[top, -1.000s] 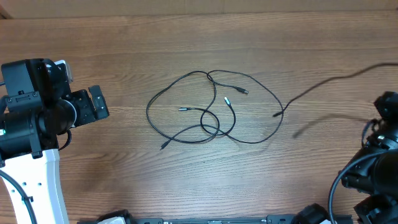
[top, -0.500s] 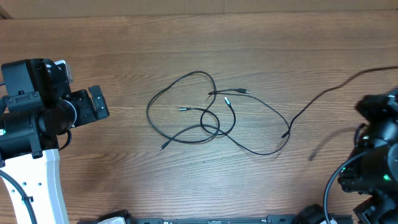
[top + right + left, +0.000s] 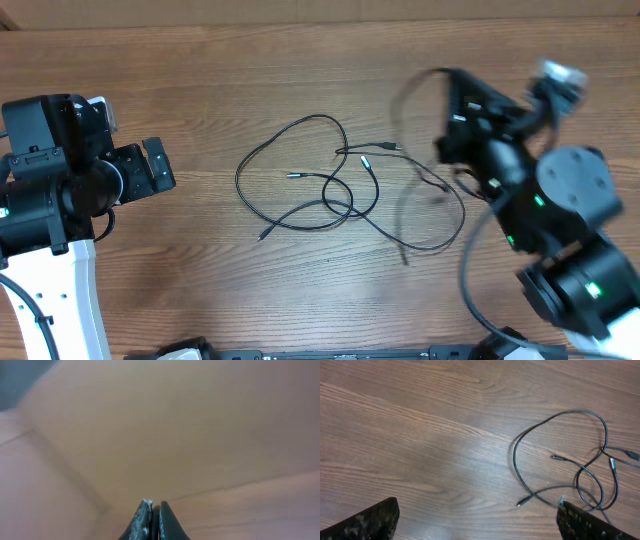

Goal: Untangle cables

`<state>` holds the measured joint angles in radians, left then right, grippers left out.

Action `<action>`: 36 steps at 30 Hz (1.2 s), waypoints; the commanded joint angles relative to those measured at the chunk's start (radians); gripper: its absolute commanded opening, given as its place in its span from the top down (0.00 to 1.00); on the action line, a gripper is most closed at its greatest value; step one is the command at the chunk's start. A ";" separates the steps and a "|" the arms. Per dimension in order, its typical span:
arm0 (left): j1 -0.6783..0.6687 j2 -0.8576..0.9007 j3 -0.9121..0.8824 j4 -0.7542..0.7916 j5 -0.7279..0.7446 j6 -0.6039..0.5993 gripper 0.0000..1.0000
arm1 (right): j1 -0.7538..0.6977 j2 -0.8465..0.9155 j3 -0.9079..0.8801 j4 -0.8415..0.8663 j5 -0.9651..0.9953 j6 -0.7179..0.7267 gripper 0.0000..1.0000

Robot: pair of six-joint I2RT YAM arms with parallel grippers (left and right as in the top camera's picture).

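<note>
Centrally on the counter (image 3: 300,70), the cables (image 3: 338,205) are seen as one loose tangle. The left hand (image 3: 158,167) is held released, well apart from the tangle on its left side. The right hand (image 3: 154,510) is clenched and blurred, over the tangle's right edge; a blurred stretch arcs toward it, but a pinch cannot be told. Two hands are counted. The cable count is unclear; at least four plug ends (image 3: 291,175) are seen.

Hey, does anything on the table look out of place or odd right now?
Nothing spilled or damaged. The only disorder is the cables: thin black cords lying in crossed loops on the table, plug ends loose. Their stretch nearest the right gripper is motion-blurred, so whether that shut gripper holds one is unclear.
</note>
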<state>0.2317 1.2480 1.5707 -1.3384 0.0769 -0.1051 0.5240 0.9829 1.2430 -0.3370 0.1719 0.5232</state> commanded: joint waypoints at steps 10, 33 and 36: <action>0.005 -0.011 0.008 0.001 -0.006 0.000 0.00 | -0.063 0.047 0.021 0.238 -0.302 -0.022 0.96; 0.005 -0.011 0.008 0.001 -0.006 0.000 0.00 | -0.834 0.023 0.021 -0.187 0.179 -0.023 0.96; 0.005 -0.011 0.008 0.001 -0.006 0.000 0.00 | -0.969 0.047 0.021 -0.261 0.179 -0.023 0.96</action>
<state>0.2317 1.2480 1.5707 -1.3392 0.0769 -0.1051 -0.3283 1.0149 1.2461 -0.5613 0.3302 0.5041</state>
